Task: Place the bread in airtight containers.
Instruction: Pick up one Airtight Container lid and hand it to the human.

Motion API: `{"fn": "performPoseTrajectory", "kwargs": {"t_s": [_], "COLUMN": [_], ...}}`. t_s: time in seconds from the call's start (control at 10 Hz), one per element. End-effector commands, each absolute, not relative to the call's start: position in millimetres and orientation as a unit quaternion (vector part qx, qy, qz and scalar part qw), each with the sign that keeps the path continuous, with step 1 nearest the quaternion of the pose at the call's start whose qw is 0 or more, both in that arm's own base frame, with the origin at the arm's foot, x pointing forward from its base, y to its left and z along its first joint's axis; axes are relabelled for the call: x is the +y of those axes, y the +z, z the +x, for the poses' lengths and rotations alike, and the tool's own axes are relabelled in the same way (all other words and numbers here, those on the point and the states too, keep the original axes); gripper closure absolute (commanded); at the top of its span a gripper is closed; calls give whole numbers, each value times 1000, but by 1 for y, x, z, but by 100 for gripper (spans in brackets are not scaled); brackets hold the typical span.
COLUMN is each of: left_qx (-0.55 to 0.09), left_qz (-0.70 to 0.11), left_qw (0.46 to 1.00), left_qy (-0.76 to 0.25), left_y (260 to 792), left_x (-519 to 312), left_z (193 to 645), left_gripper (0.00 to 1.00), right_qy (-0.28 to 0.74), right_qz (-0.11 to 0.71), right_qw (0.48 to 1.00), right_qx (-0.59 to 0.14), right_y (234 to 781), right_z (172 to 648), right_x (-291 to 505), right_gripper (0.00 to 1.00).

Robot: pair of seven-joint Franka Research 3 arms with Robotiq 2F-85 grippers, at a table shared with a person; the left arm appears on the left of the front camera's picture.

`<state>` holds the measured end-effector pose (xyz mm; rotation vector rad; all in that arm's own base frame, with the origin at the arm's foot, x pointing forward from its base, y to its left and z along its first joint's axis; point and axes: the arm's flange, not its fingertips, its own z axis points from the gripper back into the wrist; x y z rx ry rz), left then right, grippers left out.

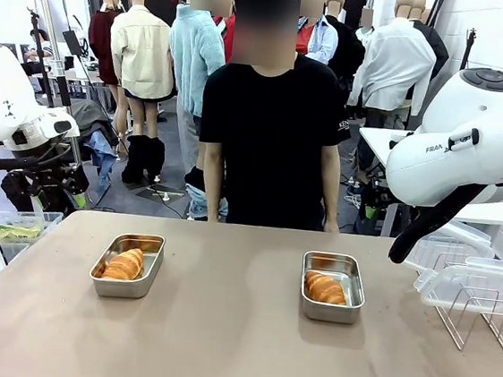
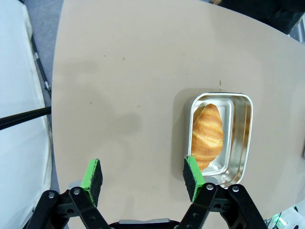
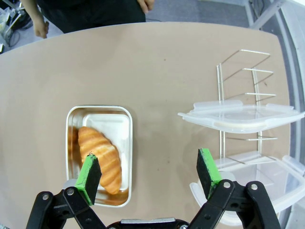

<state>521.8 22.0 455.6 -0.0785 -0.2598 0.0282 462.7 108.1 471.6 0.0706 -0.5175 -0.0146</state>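
Two steel containers sit on the tan table, each with a croissant inside. The left container (image 1: pixel 127 265) holds bread (image 1: pixel 125 264); in the left wrist view the same tin (image 2: pixel 221 138) and its croissant (image 2: pixel 208 136) lie under and to the right of my open left gripper (image 2: pixel 143 176). The right container (image 1: pixel 332 286) holds bread (image 1: pixel 324 288); from the right wrist it appears as a tin (image 3: pixel 98 153) with a croissant (image 3: pixel 101 157) below my open right gripper (image 3: pixel 148 171). Both grippers hover high above the table, empty. Clear lids (image 3: pixel 242 117) rest on the wire rack.
A wire rack (image 1: pixel 479 316) with clear plastic lids (image 1: pixel 467 274) stands at the table's right edge. A person in a black shirt (image 1: pixel 270 136) stands at the far side, hands down. The right arm's white body (image 1: pixel 472 149) hangs over the rack.
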Motion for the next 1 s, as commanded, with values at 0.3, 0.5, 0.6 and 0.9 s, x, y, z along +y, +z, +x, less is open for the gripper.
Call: {"fn": "performPoseTrajectory", "kwargs": {"t_s": [0.3,0.5,0.6,0.9], "left_qx": [-131,-131,-131,-131], "left_qz": [-38,-38,-38,-38], "left_qw": [991,991,991,991], "left_qy": [14,14,14,14], "left_y": [457,457,457,457], "left_x": [22,22,22,22], "left_z": [521,521,521,521], "left_gripper": [12,12,12,12], "right_qy": [84,184,218,384], "right_qz": [8,-27,-29,-38], "right_qw": [962,946,941,908], "right_qx": [-260,-264,-257,-162], "right_y": [494,522,532,526], "right_z": [452,436,433,429], "right_x": [88,60,48,10], "right_gripper": [0,0,0,0]}}
